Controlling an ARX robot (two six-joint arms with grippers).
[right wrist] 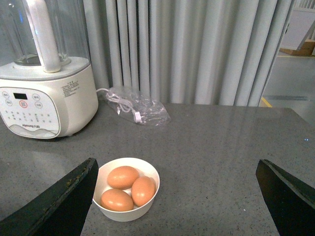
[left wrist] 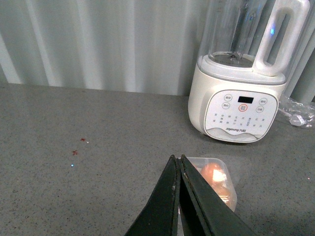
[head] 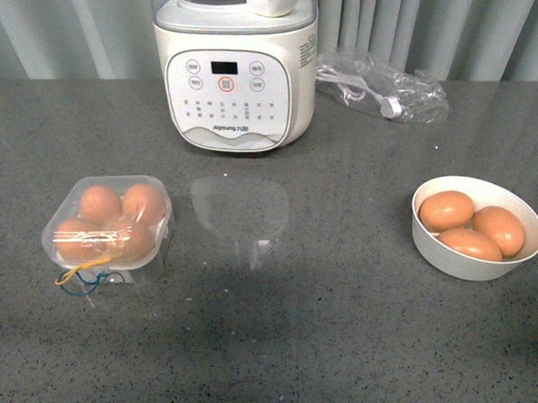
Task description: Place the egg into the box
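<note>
Showing neither arm, the front view leaves the table (head: pixel 286 345) bare of hands; the blender (head: pixel 237 68) at top centre is cut off above its base. At left the box (head: pixel 108 230) sits with its clear lid down over four eggs, glare and plastic blurring the near two, and yellow and blue strings (head: pixel 81 274) trail from its front edge. At right a bowl (head: pixel 478 255) holds three eggs, so which one is the egg meant cannot be told; the nearest-looking one lies at bottom centre of the bowl (head: pixel 470 243). In the left wrist view the left hand (left wrist: pixel 178 196) is clenched, its two dark fingers pressed together on nothing, pointing up from the bottom edge and partly hiding the box behind it. In the right wrist view the right hand (right wrist: pixel 177 196) is released, fingers spread wide at lower left and lower right, both cut off by the frame, with the bowl between them nearer the lower-left finger (right wrist: pixel 54 206). A bagged cable (head: pixel 380 87) lies upper right.
</note>
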